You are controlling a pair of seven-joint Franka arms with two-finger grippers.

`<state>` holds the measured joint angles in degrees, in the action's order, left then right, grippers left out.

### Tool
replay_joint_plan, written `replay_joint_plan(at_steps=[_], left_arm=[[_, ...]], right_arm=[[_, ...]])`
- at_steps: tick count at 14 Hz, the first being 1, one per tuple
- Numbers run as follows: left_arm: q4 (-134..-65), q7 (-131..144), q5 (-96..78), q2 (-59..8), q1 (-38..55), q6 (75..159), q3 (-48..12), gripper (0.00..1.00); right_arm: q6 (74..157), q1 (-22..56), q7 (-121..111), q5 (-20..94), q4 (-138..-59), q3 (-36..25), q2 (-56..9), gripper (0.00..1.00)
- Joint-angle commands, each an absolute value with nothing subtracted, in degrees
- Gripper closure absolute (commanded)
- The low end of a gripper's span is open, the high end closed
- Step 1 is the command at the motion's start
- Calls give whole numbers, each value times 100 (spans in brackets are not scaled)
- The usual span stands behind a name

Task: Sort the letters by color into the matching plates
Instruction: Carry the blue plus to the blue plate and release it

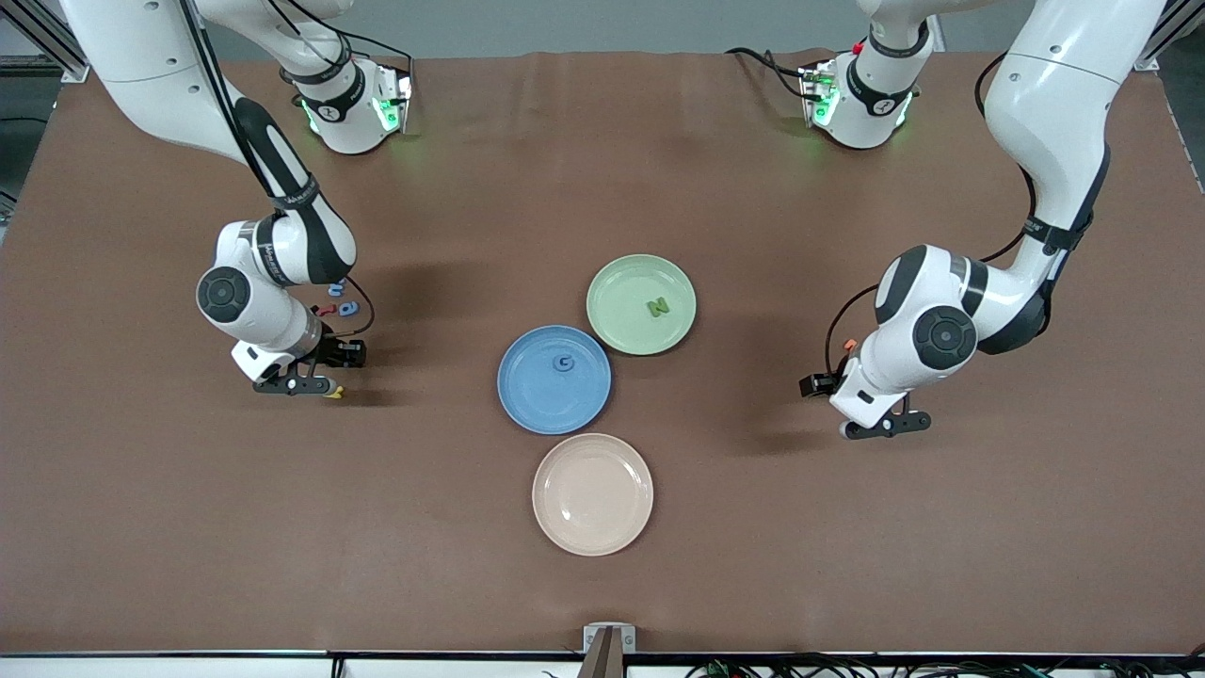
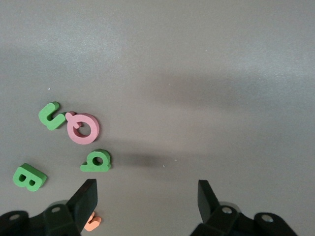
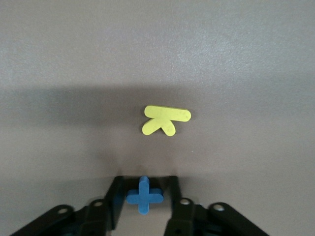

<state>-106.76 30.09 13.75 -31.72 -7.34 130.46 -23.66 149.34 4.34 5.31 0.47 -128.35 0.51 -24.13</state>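
High front camera facing both arms; wrist cameras close over the table.

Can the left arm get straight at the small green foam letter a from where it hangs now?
Probably yes. The left gripper is open well above the table, and the small green foam letter a lies flat with bare table between them, apart from the pink letter.
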Motion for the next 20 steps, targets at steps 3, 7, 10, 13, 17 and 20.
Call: replay_joint_plan(at_steps=[3,7,10,13,17,20], left_arm=[[-10485,3129,1485,-3296,-703,13034,-2382,10],[-10485,3129,1485,-3313,-694,13034,-2382,10],[-10477,3120,1485,-3322,-694,13034,-2382,10],[-10441,3111,1485,-3322,-703,13034,-2382,10],[-10406,3103,1485,-3322,-703,13017,-2382,10],[-10336,3120,1485,-3340,-694,12990,-2382,10]], right_arm=[[14941,343,580,-53,-12876,105,-2417,77],[14819,334,580,-53,-12789,114,-2329,80],[13672,395,668,-53,-12193,149,-2084,81],[12484,737,983,-44,-11130,158,-2118,81],[12199,1614,2105,-35,-9960,158,-2609,81],[12225,2458,3458,-18,-9485,158,-2978,81]])
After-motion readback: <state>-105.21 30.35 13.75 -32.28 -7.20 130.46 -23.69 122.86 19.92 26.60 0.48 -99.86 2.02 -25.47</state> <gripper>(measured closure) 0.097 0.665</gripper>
